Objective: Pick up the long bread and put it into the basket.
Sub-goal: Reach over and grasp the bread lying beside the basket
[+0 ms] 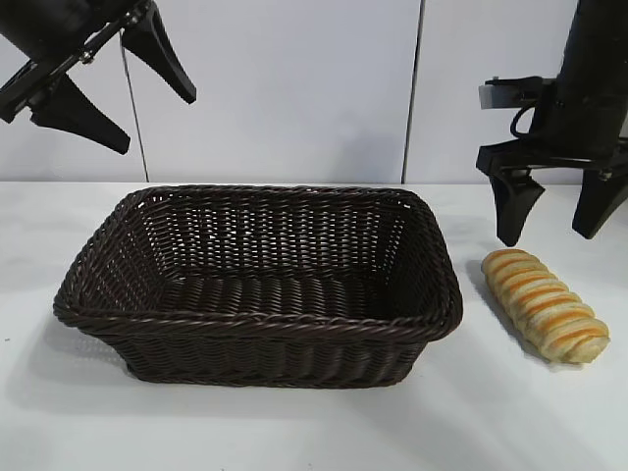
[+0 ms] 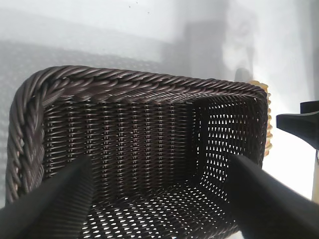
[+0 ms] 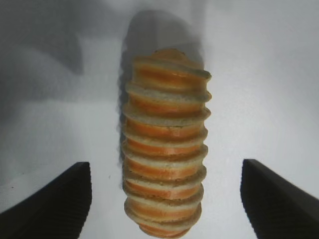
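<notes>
Approach step in hand, grasp not yet made: right pincer [image 1: 557, 231] poised over the long bread [image 1: 546, 305], pointing straight down, fingertips clear of the loaf and of the worktop [image 1: 294, 432]. Bread lying on the worktop just beside the basket [image 1: 257, 324], off its right-hand end, apart from the braided rim, slanted with one end nearer the back wall and the other nearer the camera. Seen from the right wrist, loaf [image 3: 165, 149] running lengthwise between the two dark fingers [image 3: 55, 199], bare worktop on either side of it, so alignment across the narrow width looks good. Right pincer spread wide, holding nothing, touching nothing. Next move, by judgement: straight descent until the fingers bracket the loaf about mid-length, then a gentle close, since soft ridged bread likely dents or slips under a hard squeeze; afterwards a lift high enough to clear the rim and a carry toward the basket's middle. Left pincer [image 1: 98, 88] parked high above the basket's left end, also spread wide and empty, looking down into the woven interior [image 2: 144, 149]; basket holding nothing as yet.
</notes>
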